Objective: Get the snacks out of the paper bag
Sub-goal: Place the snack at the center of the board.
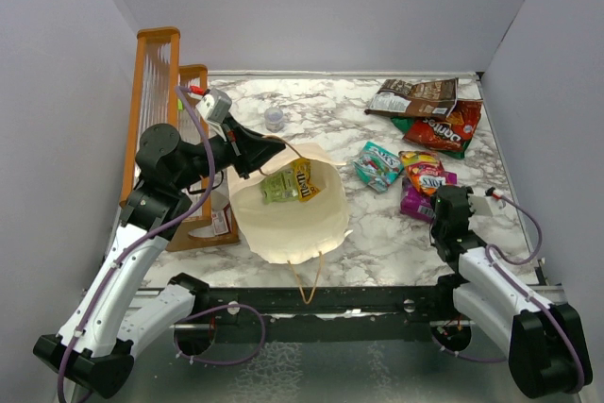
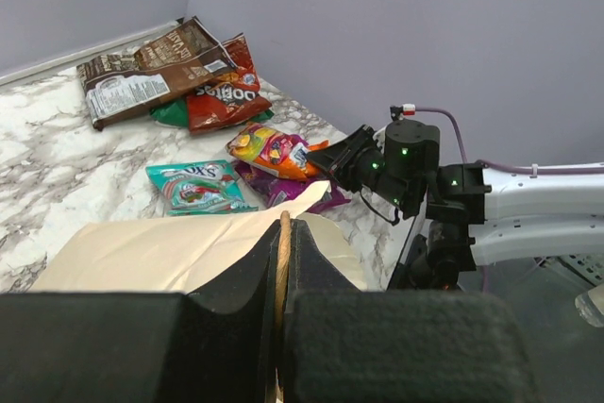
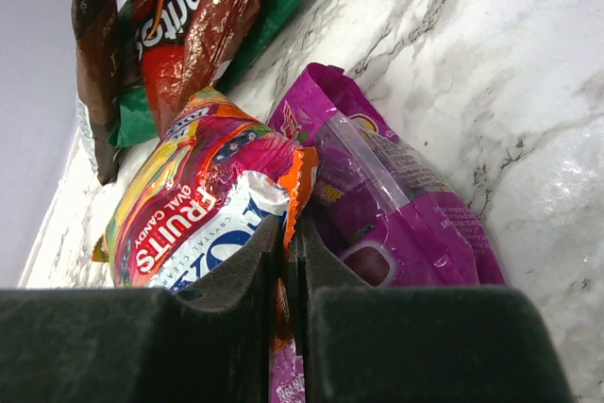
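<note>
Tan bag handle (image 2: 281, 276) sits clamped in the left hand (image 2: 285, 231); right hand (image 3: 285, 233) pinches the orange packet (image 3: 193, 195).

Bag mouth: cream-white paper shopping bag (image 1: 288, 224) gapes upward, reachable from above.
Far-left rim: left gripper (image 1: 272, 146), pinching the thin tan loop handle (image 2: 282, 243), crowds it.
Left flank: orange-framed wooden rack (image 1: 156, 92) walls it.
Right flank: bare strip of marble table (image 1: 377, 228), then glossy snack packets (image 1: 422, 176).

Red bag (image 2: 219, 101): "Doritos"; orange packet (image 3: 189, 200): "FRUITS OVAL CANDY".
</note>
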You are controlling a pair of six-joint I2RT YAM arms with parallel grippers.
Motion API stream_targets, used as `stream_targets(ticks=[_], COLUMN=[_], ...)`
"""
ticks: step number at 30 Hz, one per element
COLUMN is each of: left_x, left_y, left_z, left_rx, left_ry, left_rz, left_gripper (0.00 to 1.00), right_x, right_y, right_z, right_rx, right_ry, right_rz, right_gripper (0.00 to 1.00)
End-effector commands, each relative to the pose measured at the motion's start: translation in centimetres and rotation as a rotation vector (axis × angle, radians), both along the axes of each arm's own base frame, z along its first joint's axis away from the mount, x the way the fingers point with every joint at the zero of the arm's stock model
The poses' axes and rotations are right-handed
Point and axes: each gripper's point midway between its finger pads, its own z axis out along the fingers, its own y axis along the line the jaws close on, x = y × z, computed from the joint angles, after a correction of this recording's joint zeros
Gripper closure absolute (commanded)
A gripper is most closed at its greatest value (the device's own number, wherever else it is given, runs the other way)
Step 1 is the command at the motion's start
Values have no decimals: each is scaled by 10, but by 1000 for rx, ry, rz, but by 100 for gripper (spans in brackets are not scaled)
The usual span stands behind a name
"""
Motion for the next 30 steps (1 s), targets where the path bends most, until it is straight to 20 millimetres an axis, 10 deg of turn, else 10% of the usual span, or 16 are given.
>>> stream_targets(ticks=[1, 8, 18, 26, 30], left_x=[-6, -7, -9, -10, -12], left_y=[1, 1, -3, -4, -6], left_z=[15, 14, 15, 12, 9], left_rx=[-12, -12, -30, -31, -28], left_ry=[-47, -45, -46, -40, -40], left_rz=[-15, -16, -49, -57, -77], left_gripper=[100, 100, 100, 100, 100], right_x=[-5, -5, 11, 24, -22], right_y=[-15, -15, 1, 96, 184], right_z=[4, 26, 133, 194, 229], right_rx=[-68, -123, -450, -768, -876], right_ry=[39, 24, -153, -361, -706], right_rz=[-58, -20, 212, 795, 1305], right_gripper=[85, 67, 30, 13, 15])
